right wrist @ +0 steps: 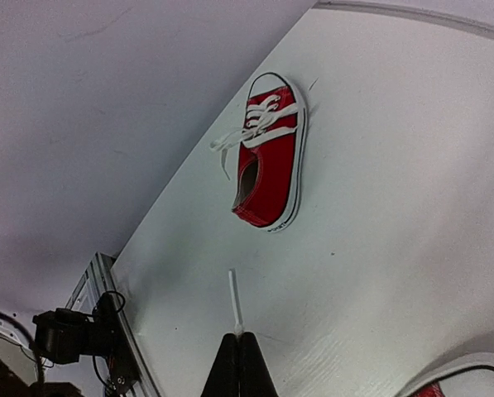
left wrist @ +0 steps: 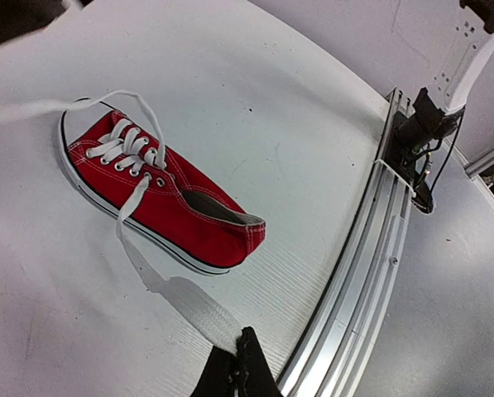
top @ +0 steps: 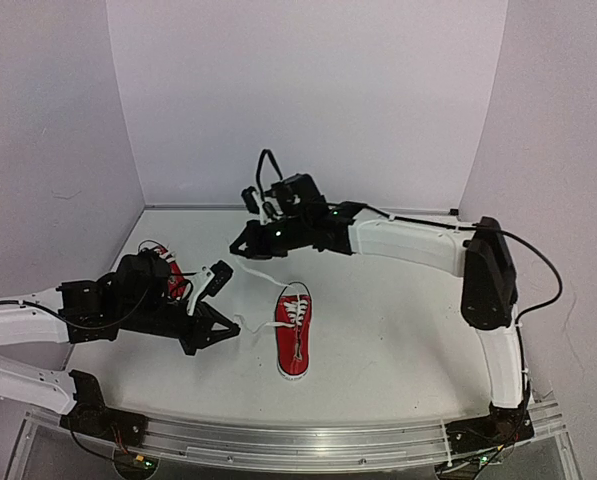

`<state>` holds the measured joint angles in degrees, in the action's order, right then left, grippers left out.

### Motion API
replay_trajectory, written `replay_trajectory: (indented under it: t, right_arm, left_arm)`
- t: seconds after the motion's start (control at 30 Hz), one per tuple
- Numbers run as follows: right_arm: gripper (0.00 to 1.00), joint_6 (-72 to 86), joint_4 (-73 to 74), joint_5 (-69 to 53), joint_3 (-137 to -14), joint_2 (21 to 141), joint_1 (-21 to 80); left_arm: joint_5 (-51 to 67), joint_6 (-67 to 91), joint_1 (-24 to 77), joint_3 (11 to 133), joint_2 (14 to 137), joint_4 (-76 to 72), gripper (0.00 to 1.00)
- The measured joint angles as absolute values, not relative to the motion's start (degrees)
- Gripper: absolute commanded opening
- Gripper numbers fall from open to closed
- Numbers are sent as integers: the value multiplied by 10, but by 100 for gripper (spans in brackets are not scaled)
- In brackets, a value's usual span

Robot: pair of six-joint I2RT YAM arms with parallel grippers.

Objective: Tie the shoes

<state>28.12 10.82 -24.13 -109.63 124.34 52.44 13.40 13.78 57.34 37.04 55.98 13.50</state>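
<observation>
One red shoe (top: 293,340) is lying in the middle of the table (top: 408,340), toe pointing away from the arm bases. The left gripper (left wrist: 238,351) is pinching shut on the white lace (left wrist: 176,294) trailing from it. The right gripper (right wrist: 239,343) is clamping a second lace end (right wrist: 232,299), apparently from the same shoe. The second shoe (top: 173,278) is sitting farther left, partly hidden behind the left arm (top: 98,300).

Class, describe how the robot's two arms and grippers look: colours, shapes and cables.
The left arm and right arm have white tubular links with boxy black joints. Thin black cables loop along both. The left gripper and right gripper are black, with fingers tapering to a point.
</observation>
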Motion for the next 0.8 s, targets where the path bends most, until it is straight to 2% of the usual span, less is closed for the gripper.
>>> replay_trajectory:
  t: [0.13,0.2,0.27,0.33,0.43,0.5,0.67,0.8]
  right_arm:
    - [39,287,117,-276,-1137,1314,553]
    - [50,292,120,-291,-1141,1331,564]
    - [59,292,131,-298,-1135,1334,568]
    - [62,287,131,-301,-1125,1328,566]
    - [62,286,133,-304,-1083,1294,550]
    - [58,284,134,-304,-1054,1266,533]
    - [41,244,154,-301,-989,1188,478]
    - [32,189,206,-293,-986,1175,460]
  left_arm:
    - [149,140,585,370,559,135,0]
    - [155,140,588,370,559,135,0]
    - [160,143,589,370,559,135,0]
    - [161,147,589,370,559,135,0]
    - [145,149,589,371,567,138,0]
    - [127,149,589,375,582,146,0]
    - [76,147,585,412,646,171,0]
    - [74,148,561,429,679,169,0]
